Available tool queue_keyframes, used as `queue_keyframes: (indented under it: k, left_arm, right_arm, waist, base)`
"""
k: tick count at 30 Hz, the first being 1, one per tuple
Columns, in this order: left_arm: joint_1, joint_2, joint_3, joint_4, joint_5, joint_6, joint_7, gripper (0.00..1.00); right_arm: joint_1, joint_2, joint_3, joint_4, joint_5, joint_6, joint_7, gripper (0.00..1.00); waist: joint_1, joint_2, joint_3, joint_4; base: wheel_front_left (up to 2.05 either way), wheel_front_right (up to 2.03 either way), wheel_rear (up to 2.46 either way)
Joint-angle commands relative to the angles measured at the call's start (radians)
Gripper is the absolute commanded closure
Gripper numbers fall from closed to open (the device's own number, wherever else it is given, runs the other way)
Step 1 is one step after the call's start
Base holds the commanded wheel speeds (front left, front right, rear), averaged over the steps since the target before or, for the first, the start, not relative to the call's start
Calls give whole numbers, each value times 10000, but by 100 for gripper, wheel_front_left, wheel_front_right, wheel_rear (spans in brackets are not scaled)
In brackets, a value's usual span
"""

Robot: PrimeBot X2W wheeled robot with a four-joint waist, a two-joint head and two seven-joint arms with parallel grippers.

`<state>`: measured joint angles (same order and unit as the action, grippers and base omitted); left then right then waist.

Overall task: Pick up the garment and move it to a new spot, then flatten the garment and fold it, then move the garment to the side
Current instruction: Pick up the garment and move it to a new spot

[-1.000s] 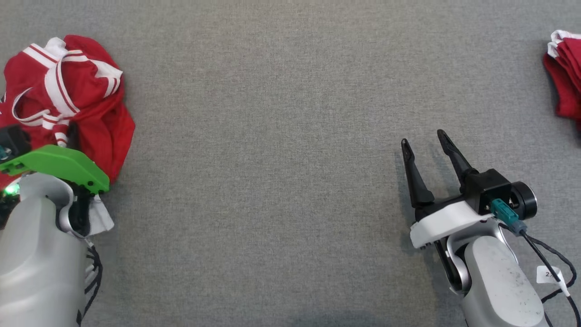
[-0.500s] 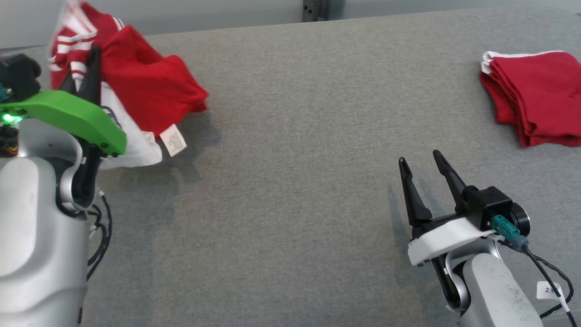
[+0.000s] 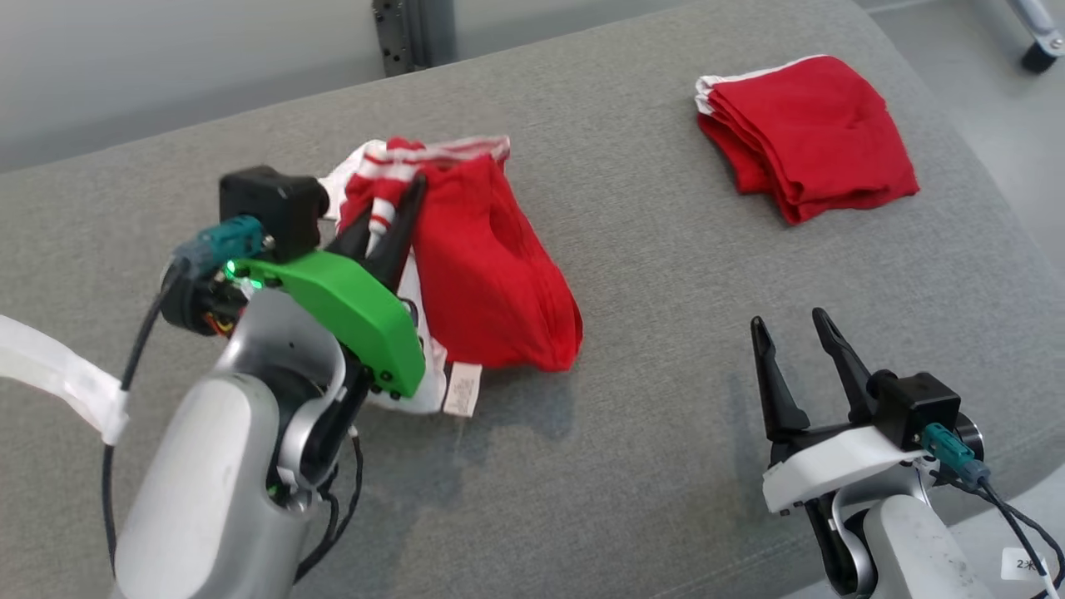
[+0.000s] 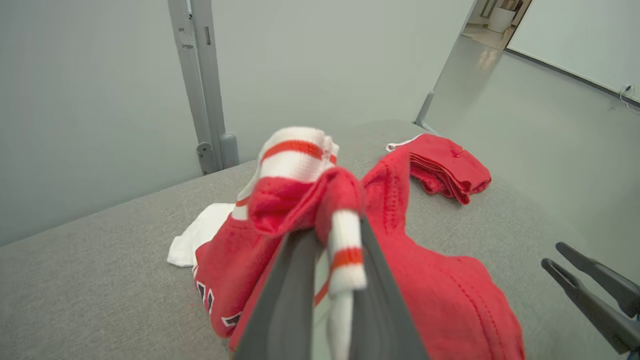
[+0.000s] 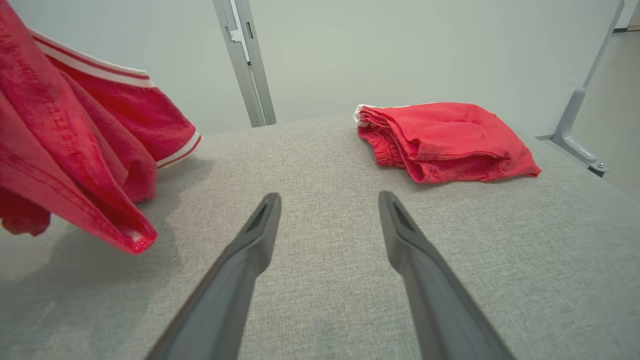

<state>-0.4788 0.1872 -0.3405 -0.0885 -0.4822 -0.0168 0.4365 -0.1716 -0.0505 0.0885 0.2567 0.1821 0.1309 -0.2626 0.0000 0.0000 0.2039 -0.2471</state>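
Bunched red-and-white knit garment point(image 3: 491, 274)

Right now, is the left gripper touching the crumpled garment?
Touching. The left wrist view shows the left gripper shut on the garment, its striped band pinched between the two dark fingers.

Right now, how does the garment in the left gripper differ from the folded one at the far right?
The held garment hangs crumpled from the shut left gripper, pinched at its striped band; the folded garment lies in a neat stack, untouched. The held garment shows white stripes, a white panel and a label; the folded garment shows plain red with a thin white edge. Both are red with white trim.
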Motion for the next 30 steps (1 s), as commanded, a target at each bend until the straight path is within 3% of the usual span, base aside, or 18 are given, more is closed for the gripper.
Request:
queue_keyframes:
  k: [1, 10, 11, 12, 13, 21, 30]
  left_arm:
    - [313, -36, -79, 123, 23, 54, 21, 100]
    - [1050, -482, -528, 3323, -206, -445, -1274, 100]
    - [1030, -570, -552, 3614, -206, -490, -1535, 74]
    - [987, -653, -621, 3781, -166, -555, -1852, 7]
    - [966, -755, -582, 3882, -206, -556, -2186, 0]
    - [1929, -655, -175, 3249, 284, -180, -4932, 0]
    - [4020, -161, 688, 2565, 197, 378, -6639, 0]
  right_arm:
    - [138, -2, -44, -30, 48, -4, -31, 0]
    - [2, -3, 2, 26, -49, -4, -31, 0]
    - [-27, -6, -5, 29, -103, -4, -31, 0]
    - [-30, -11, -48, 29, -146, -4, -31, 0]
    - [-32, -9, -63, 28, -213, -4, -31, 0]
    - [105, -17, -645, -159, -1035, -4, -31, 0]
    - [571, -24, -1155, -347, -1734, -4, -31, 0]
  waist:
    - [0, 0, 28, -554]
    - [0, 0, 248, 9]
    - [0, 0, 229, 125]
    - [0, 0, 198, 248]
    - [0, 0, 153, 377]
    - [0, 0, -535, 1537]
    - [0, 0, -1427, 2641]
  base:
    - [0, 0, 0]
    - [0, 0, 0]
    - [0, 0, 0]
    - [0, 0, 0]
    - [0, 0, 0]
    - [0, 0, 0]
    - [0, 0, 0]
